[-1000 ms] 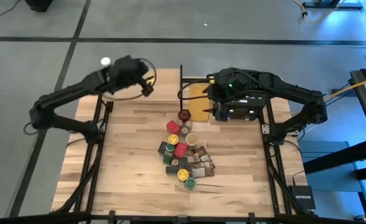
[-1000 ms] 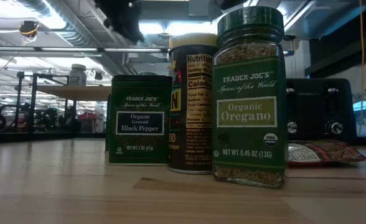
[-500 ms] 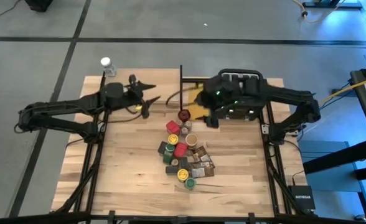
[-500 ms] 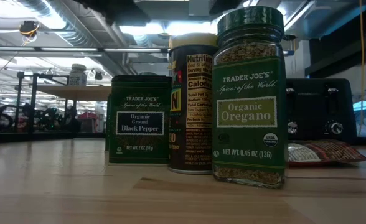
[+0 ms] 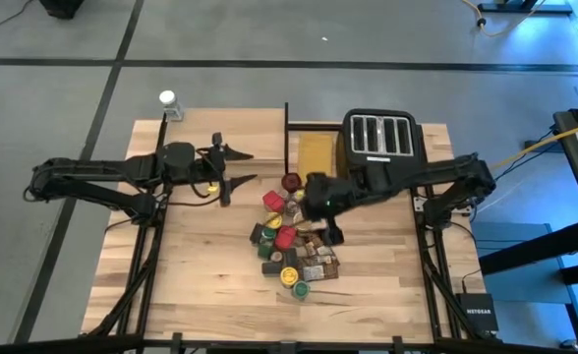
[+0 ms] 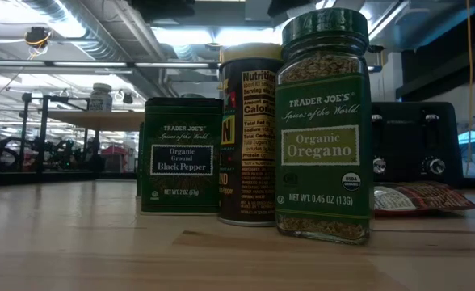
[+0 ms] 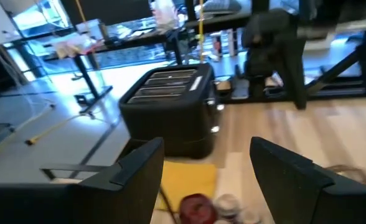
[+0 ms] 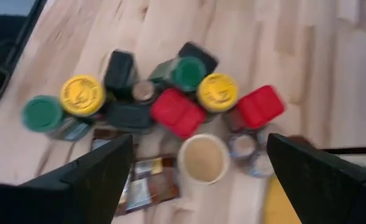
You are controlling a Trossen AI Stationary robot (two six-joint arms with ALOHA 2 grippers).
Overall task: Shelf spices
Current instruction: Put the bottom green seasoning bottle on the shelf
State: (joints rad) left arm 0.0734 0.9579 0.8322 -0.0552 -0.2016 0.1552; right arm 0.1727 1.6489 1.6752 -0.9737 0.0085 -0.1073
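Observation:
The spices [image 5: 291, 246] stand and lie in a heap at the table's middle: jars, tins and brown packets with red, yellow and green lids [image 8: 170, 102]. In the low view an oregano jar [image 6: 322, 121] and a black pepper tin [image 6: 181, 153] stand nearest. One white-lidded jar [image 5: 168, 101] stands on the shelf's far left corner. The shelf [image 5: 250, 133] stands at the table's far left. My right gripper [image 5: 328, 221] hangs open above the heap's right part [image 8: 198, 142]. My left gripper [image 5: 232, 167] is open beside the shelf's near edge, pointing toward the heap [image 7: 206, 155].
A black toaster [image 5: 379, 134] stands at the far right, also seen as the toaster [image 7: 170, 109]. A flat yellow board [image 5: 314, 152] lies beside it, with a dark red knob-like object [image 5: 290, 182] at the heap's far end. Bare wood [image 5: 191, 265] lies left of and nearer than the heap.
My right gripper has swung from above the toaster toward the near edge and now hangs over the spice heap, uncovering the toaster. My left gripper has moved from above the shelf toward the near edge and the right, staying at the same height, to beside the shelf. No spice has moved.

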